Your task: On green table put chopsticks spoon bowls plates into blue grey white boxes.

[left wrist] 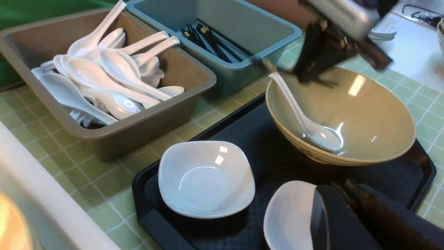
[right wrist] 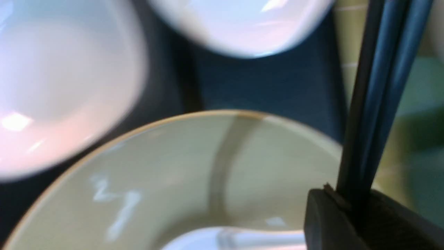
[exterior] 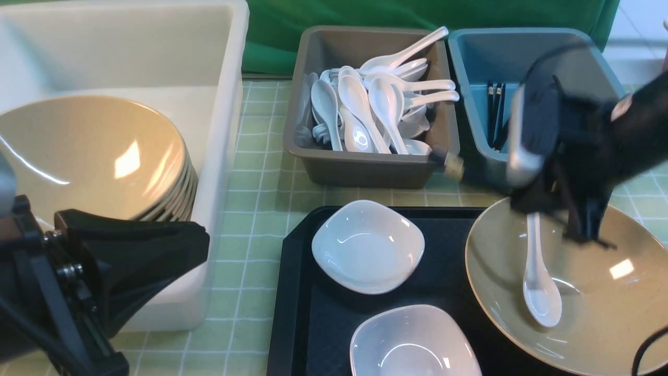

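Observation:
My right gripper is shut on a pair of black chopsticks, held above the far rim of a tan bowl; their gold-banded end points toward the grey box. The sticks also show in the right wrist view, clamped between the jaws. A white spoon lies in that bowl. Two white plates sit on the black tray. My left gripper is shut and empty in front of the white box, which holds stacked tan bowls.
The grey box holds several white spoons. The blue box behind the right gripper holds black chopsticks. Green grid table shows between the white box, the tray and the small boxes. A green backdrop stands behind.

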`<control>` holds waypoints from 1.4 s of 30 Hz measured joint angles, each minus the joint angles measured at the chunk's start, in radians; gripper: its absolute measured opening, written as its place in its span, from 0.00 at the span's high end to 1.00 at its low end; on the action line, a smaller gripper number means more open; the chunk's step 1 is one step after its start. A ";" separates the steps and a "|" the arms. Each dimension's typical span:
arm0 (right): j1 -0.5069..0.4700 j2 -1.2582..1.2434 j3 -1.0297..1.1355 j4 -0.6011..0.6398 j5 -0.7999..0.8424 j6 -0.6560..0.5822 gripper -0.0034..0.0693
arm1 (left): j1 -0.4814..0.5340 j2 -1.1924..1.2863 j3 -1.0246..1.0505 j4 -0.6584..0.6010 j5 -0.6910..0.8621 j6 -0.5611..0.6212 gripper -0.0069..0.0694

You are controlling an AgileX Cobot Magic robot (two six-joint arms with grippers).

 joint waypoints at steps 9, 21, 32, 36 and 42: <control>-0.146 0.160 -0.333 0.102 -0.181 0.209 0.80 | 0.000 0.107 0.000 -0.047 -0.022 0.035 0.91; -0.233 0.625 -0.621 0.106 -0.278 0.448 0.80 | 0.000 0.189 0.000 -0.196 -0.028 0.161 0.91; -0.234 0.660 -0.630 0.080 -0.263 0.501 0.69 | 0.000 0.189 0.000 -0.202 0.008 0.162 0.91; -0.234 0.558 -0.630 0.057 -0.116 0.497 0.56 | 0.000 0.189 0.000 -0.193 0.010 0.162 0.91; -0.203 0.280 -0.549 0.050 0.049 0.528 0.50 | 0.000 0.189 -0.002 -0.178 0.010 0.164 0.91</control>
